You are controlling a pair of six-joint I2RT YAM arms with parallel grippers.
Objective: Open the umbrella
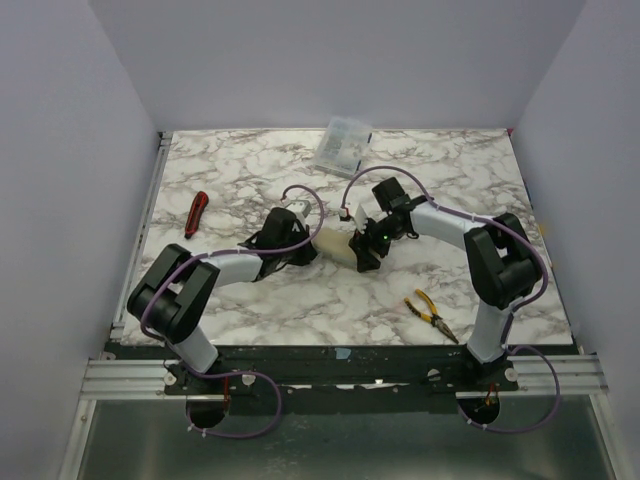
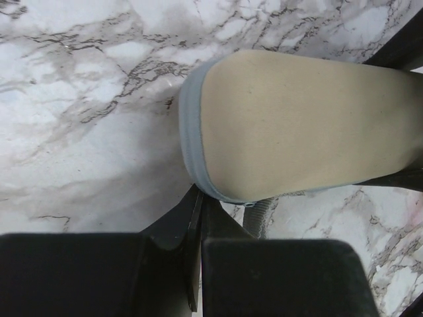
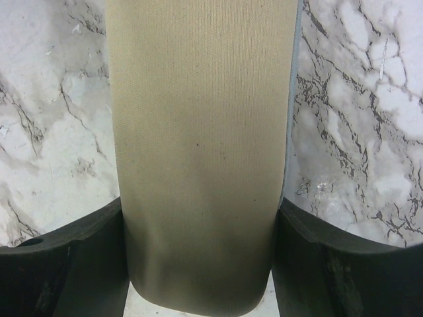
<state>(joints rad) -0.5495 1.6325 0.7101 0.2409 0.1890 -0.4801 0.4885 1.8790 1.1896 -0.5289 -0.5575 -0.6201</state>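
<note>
1. Umbrella (image 1: 336,246) is fully folded, lying mid-bench (image 1: 250,170) between both arms.
2. Right tool (image 3: 201,221) clamps one end; left tool (image 2: 198,201) is pinched together at the other end. Gripping anything? Can't tell.
3. Early grab stage, I'd say. Next up is probably sliding it open along the shaft.

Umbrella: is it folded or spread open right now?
Folded. The umbrella is a compact cream bundle with no canopy spread and no shaft showing; the right end effector grips its sides.
</note>
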